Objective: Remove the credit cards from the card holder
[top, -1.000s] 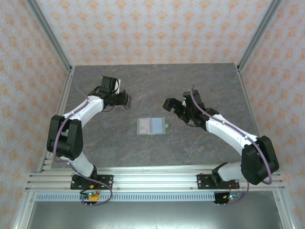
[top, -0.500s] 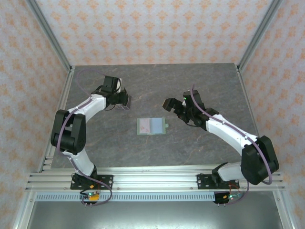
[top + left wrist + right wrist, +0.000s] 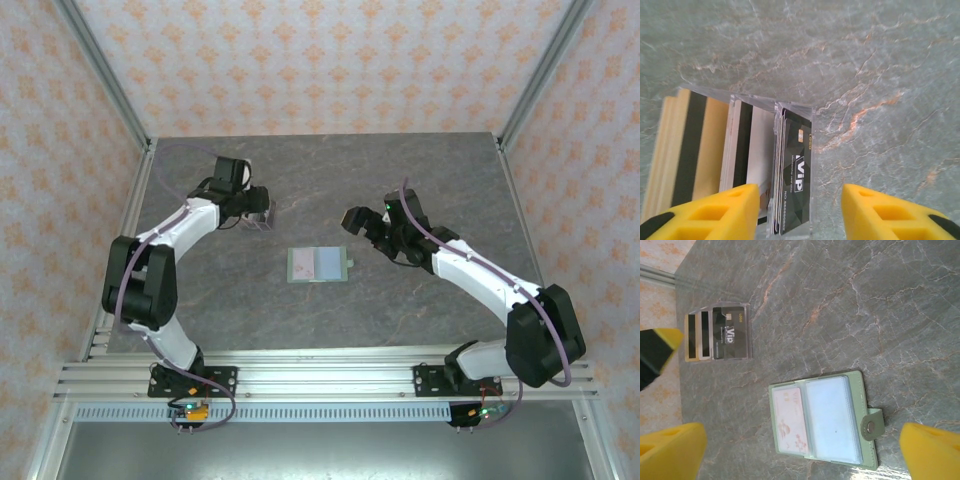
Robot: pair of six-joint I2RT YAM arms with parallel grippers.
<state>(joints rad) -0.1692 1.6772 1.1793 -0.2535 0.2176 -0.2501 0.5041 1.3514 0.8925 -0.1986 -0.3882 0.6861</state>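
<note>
The left gripper (image 3: pixel 800 200) is open. Its yellow fingers (image 3: pixel 735 207) stand on both sides of the black card (image 3: pixel 794 175) and do not touch it. That card stands in the clear stand of cards (image 3: pixel 720 337) on the left of the table (image 3: pixel 865 300). So the step looks like this — put one card in the stand and let go.

The holder (image 3: pixel 856 395) lies open and flat in the middle, well apart from the stand. A pink card (image 3: pixel 787 420) seems to sit in its left pocket and something pale blue in the right one, so the job is likely not done. The right gripper (image 3: pixel 352 218) hangs wide open near the holder's tab side and holds nothing.

Next, the left gripper should lift straight up so it does not bump the stand, then go back to the holder. The right gripper may need to press the holder down.

A second ago the left gripper was closed tight — now it has opened and sits a bit farther back. The holder and the right arm have not moved.
</note>
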